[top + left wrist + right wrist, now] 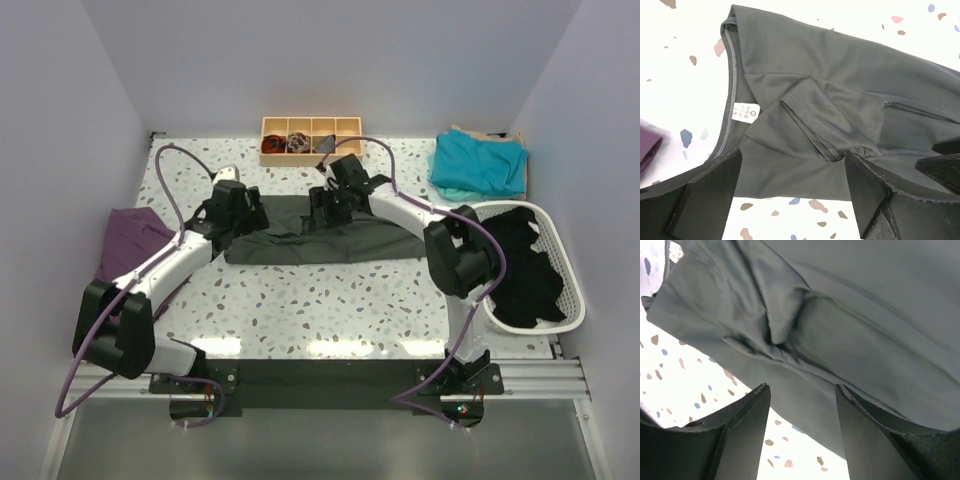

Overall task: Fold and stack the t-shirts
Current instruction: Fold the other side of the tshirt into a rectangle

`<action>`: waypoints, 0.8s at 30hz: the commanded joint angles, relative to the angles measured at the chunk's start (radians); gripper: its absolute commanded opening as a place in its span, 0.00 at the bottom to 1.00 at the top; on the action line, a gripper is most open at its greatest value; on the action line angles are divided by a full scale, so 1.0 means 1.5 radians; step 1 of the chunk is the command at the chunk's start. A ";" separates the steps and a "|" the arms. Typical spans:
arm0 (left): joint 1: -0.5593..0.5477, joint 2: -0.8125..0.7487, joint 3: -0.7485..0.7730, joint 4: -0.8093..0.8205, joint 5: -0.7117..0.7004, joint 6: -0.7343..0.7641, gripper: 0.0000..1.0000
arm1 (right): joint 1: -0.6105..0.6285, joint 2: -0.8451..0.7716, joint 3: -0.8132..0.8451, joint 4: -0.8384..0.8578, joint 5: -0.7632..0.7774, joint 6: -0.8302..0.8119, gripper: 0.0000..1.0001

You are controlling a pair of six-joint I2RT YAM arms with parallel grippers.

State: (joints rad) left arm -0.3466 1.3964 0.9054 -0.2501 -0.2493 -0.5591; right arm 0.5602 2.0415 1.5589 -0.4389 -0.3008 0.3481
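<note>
Spread black fingers [710, 195] of the left gripper [790, 185] straddle a sleeve fold of the charcoal t-shirt [320, 245], gripping nothing. The right gripper [802, 410] is likewise parted over cloth. In the top view the shirt's long axis runs left-right mid-frame, with both grippers over its left half. Teal t-shirt [478, 163] sits upper right.
</note>
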 commanded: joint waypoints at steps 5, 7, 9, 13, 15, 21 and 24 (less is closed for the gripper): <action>0.008 0.021 -0.054 0.203 0.223 0.015 0.81 | 0.035 -0.042 0.016 -0.023 0.152 -0.055 0.59; 0.008 0.044 -0.051 0.222 0.261 0.012 0.76 | 0.036 -0.072 -0.010 -0.026 0.207 -0.054 0.59; 0.008 0.069 -0.052 0.248 0.294 0.000 0.75 | 0.035 -0.094 -0.024 -0.035 0.250 -0.055 0.60; 0.008 0.099 -0.058 0.289 0.325 -0.019 0.74 | 0.025 -0.157 -0.062 -0.046 0.343 -0.053 0.63; 0.008 0.112 -0.061 0.297 0.338 -0.031 0.73 | 0.017 -0.177 -0.077 -0.049 0.355 -0.050 0.64; 0.006 0.134 -0.064 0.304 0.354 -0.059 0.71 | -0.027 -0.238 -0.115 -0.050 0.374 -0.035 0.66; 0.005 0.137 -0.054 0.275 0.345 -0.064 0.69 | -0.048 -0.250 -0.128 -0.054 0.374 -0.033 0.65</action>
State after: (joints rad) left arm -0.3363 1.5951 0.8192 0.1356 0.2489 -0.6216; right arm 0.5186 1.7069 1.3987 -0.5106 0.2146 0.2874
